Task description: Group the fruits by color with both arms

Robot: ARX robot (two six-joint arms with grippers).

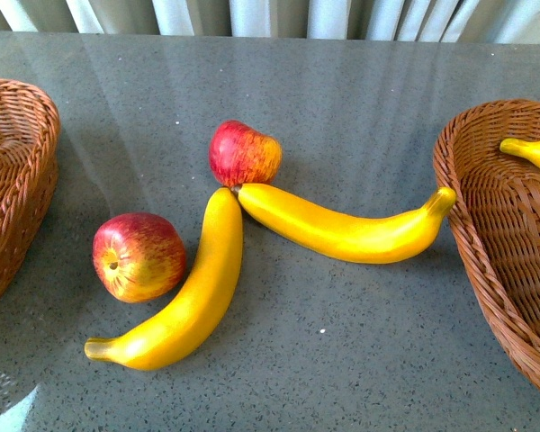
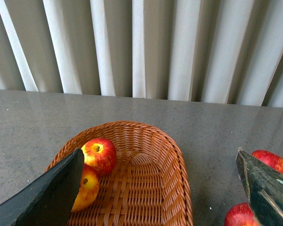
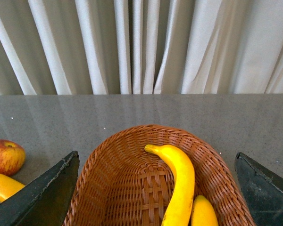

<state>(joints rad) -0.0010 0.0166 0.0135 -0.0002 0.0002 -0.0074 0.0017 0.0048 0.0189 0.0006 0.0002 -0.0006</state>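
- On the grey speckled tabletop (image 1: 360, 378), between two baskets: four loose fruits.
- Far, near the middle: a round red apple with yellow streaks (image 1: 245, 153), touching the blunt end of a glossy long yellow banana (image 1: 342, 229).
- Same banana stretched out to the right, stem tip just beside the rim of the brown woven wicker basket on the right (image 1: 486, 234).
- Near left: a second round red-and-yellow apple (image 1: 139, 256), stem hollow turned to the left, just beside a second long curved yellow banana (image 1: 184, 292).
- Second banana running from the middle to the near left, stem at the near end, far end close to the first banana's blunt end.
- Inside the right basket, seen from the right wrist: two yellow bananas (image 3: 179, 188) lying side by side.
- At the left edge: a matching brown wicker basket on the left (image 2: 132, 129), with two red-and-yellow apples (image 2: 100, 154) inside, touching each other.
- Left gripper (image 2: 158, 155): above the left basket, black fingers (image 2: 52, 197) spread wide, nothing between them.
- Right gripper (image 3: 155, 157): above the right basket, black fingers (image 3: 47, 193) likewise far apart, holding nothing.
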